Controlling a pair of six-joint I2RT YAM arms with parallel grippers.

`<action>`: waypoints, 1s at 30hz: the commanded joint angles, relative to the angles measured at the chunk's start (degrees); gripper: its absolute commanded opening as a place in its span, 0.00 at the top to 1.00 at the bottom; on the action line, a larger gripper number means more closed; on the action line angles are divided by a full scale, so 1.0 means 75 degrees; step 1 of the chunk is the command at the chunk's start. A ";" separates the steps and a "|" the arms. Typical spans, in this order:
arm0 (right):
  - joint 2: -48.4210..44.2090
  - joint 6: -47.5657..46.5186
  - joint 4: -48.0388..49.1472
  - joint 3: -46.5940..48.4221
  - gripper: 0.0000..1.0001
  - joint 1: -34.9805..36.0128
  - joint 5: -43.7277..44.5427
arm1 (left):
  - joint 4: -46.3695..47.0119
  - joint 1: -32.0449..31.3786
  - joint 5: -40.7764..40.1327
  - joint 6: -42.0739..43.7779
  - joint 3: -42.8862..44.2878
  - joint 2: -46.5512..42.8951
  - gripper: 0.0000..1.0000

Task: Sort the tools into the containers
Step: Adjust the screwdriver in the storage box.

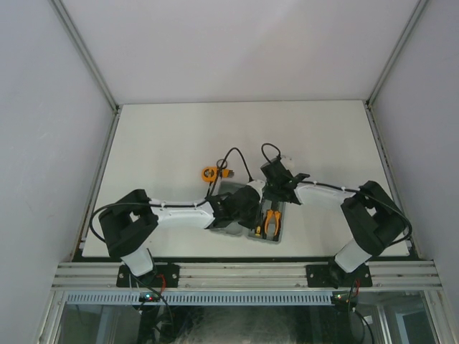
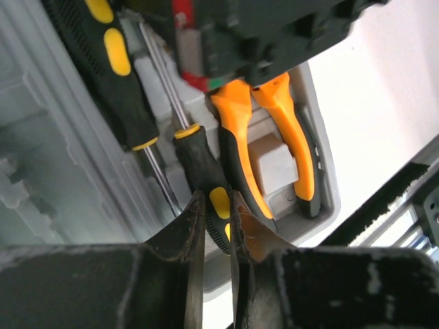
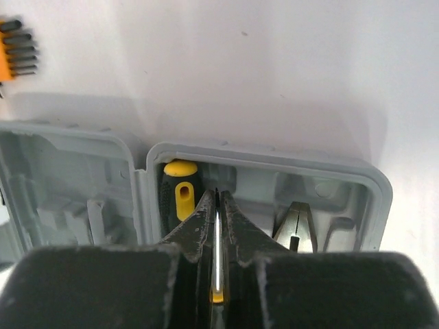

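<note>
Two claws share one screwdriver [image 2: 199, 157] in the case [image 3: 274, 152]: left claw [image 2: 218, 202] clamped on its handle, right claw [image 3: 217, 199] on its shaft. From the left wrist, it runs eleven-to-five, pliers [image 2: 293, 140] at three o'clock.

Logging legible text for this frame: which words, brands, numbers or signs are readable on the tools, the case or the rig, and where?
None readable in any view.
On the tape measure: the face is too small to read.
On the tool case, screwdrivers, pliers and hex key set: no lettering shows.
</note>
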 commanded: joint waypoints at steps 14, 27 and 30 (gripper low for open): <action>-0.2955 -0.0671 -0.2003 -0.0404 0.89 -0.0704 -0.0614 | -0.2263 -0.0281 0.0406 0.0427 -0.0753 0.0471 1.00; -0.3971 -0.0763 -0.2277 -0.0828 0.77 -0.1035 0.0105 | -0.2149 -0.0260 0.0012 0.0931 -0.0421 -0.0667 0.66; -0.4082 -0.0993 -0.2301 -0.0845 0.72 -0.1096 0.0124 | -0.2137 -0.0197 -0.0098 0.1047 -0.0194 -0.1069 0.58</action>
